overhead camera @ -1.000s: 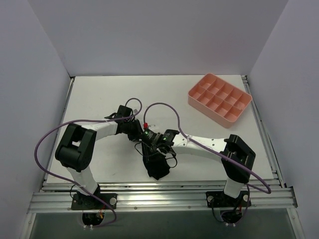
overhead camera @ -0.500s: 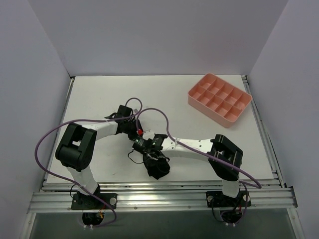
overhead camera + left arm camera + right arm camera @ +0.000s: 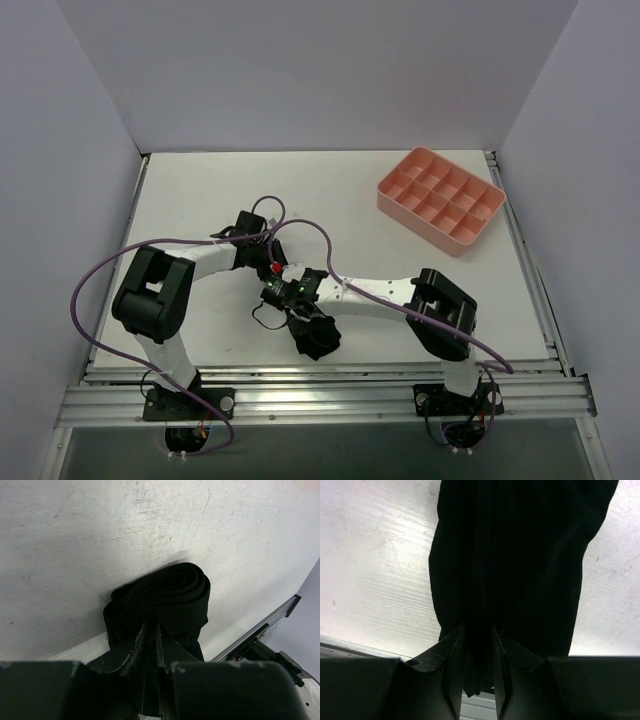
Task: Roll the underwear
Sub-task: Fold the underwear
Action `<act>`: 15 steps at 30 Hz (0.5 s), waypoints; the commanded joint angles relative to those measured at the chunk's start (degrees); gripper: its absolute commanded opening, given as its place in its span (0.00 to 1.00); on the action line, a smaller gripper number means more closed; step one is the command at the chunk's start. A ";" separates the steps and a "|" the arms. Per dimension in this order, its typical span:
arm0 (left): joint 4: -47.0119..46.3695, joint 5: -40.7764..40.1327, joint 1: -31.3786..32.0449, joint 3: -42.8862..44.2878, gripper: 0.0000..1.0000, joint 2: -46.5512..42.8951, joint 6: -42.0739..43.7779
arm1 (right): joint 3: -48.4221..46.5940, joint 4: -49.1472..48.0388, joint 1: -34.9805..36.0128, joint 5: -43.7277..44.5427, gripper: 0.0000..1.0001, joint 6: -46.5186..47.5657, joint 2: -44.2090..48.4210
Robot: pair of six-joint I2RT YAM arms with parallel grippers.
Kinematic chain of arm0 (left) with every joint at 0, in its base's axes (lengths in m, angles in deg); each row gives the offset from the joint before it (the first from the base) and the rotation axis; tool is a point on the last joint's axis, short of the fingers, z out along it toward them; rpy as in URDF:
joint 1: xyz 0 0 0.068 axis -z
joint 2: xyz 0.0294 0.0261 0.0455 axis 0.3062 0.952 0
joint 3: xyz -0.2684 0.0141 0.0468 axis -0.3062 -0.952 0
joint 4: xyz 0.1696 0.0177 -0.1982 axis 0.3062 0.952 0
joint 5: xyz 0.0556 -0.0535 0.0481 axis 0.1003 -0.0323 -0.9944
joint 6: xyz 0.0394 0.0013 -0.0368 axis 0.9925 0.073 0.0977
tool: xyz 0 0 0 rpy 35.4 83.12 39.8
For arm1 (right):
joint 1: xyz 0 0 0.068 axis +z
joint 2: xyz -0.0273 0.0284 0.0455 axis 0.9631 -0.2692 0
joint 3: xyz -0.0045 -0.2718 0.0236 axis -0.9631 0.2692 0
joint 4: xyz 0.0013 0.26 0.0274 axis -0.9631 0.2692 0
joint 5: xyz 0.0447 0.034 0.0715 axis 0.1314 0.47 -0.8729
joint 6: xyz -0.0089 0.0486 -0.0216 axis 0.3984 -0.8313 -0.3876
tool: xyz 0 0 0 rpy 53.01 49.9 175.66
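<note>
Near the front edge of the white tabletop (image 3: 190, 190), about midway between the two arm bases, the plain black soft fabric underwear (image 3: 318, 338) lies bunched in a partly rolled bundle. Its layered folds show in the left wrist view. The left gripper (image 3: 151, 626) is clamped narrowly on the bundle's far edge. The right gripper (image 3: 478, 628) pinches a ridge of the same cloth between its fingers (image 3: 454, 650). A pink plastic compartment tray (image 3: 415, 225) sits well apart, toward the far right corner.
</note>
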 commanded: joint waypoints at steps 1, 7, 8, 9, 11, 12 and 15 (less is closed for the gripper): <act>-0.16 -1.71 -0.02 1.06 0.20 1.08 2.10 | -2.02 2.94 0.43 1.83 0.22 0.35 -1.14; 0.54 -2.24 -0.11 1.32 0.20 1.17 2.71 | -2.99 5.05 0.34 3.41 0.00 -0.17 -1.23; 0.63 -2.41 -0.11 1.32 0.20 1.34 2.98 | -3.69 6.45 0.43 3.50 0.00 0.00 -1.23; 0.63 -2.59 -0.20 1.41 0.20 1.52 3.07 | -5.52 7.33 0.43 3.68 0.00 0.09 -1.23; 0.72 -2.85 -0.28 1.41 0.20 2.14 3.15 | -7.29 8.92 0.43 3.15 0.00 0.61 -1.32; 0.54 -2.85 -0.37 1.32 0.20 2.40 3.15 | -7.99 9.27 0.43 2.80 0.00 0.79 -1.32; 0.10 -2.94 -0.37 1.32 0.20 3.19 3.16 | -10.28 9.71 0.43 0.78 0.00 1.50 -2.19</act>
